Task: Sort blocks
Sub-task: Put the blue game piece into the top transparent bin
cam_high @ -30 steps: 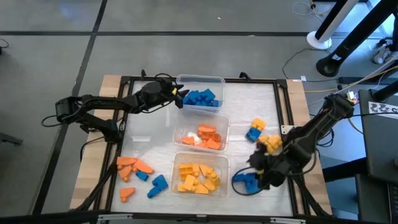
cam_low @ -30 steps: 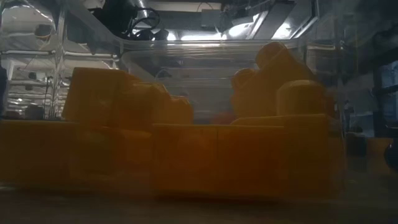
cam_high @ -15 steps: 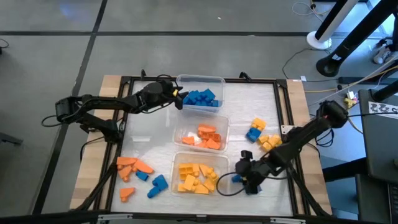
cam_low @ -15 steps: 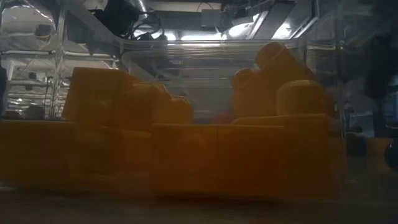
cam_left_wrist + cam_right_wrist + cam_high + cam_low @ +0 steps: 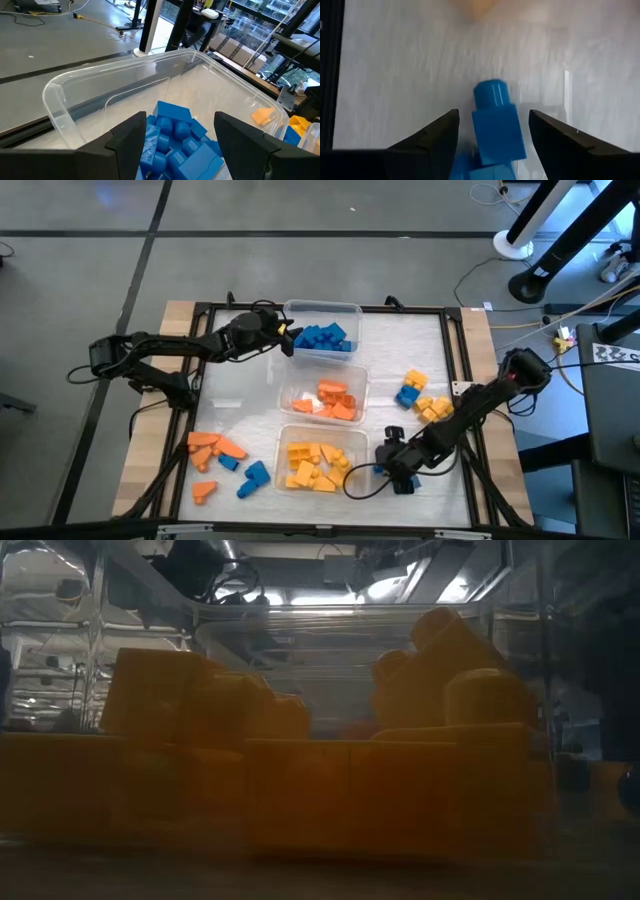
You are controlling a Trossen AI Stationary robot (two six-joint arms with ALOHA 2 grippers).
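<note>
Right claw [image 5: 492,145]: fingers spread, a small blue plastic studded block [image 5: 496,125] lying between them on the white tabletop [image 5: 410,340], just beside the clear tub of yellow blocks [image 5: 318,462]. Left claw [image 5: 177,145]: fingers spread, hovering over the clear rectangular tub of blue blocks [image 5: 175,142] at the far edge. No legible writing.

Two slim matte-black jointed arms, black cables looped alongside them, each ending in two dark flat fingers [image 5: 128,142].
</note>
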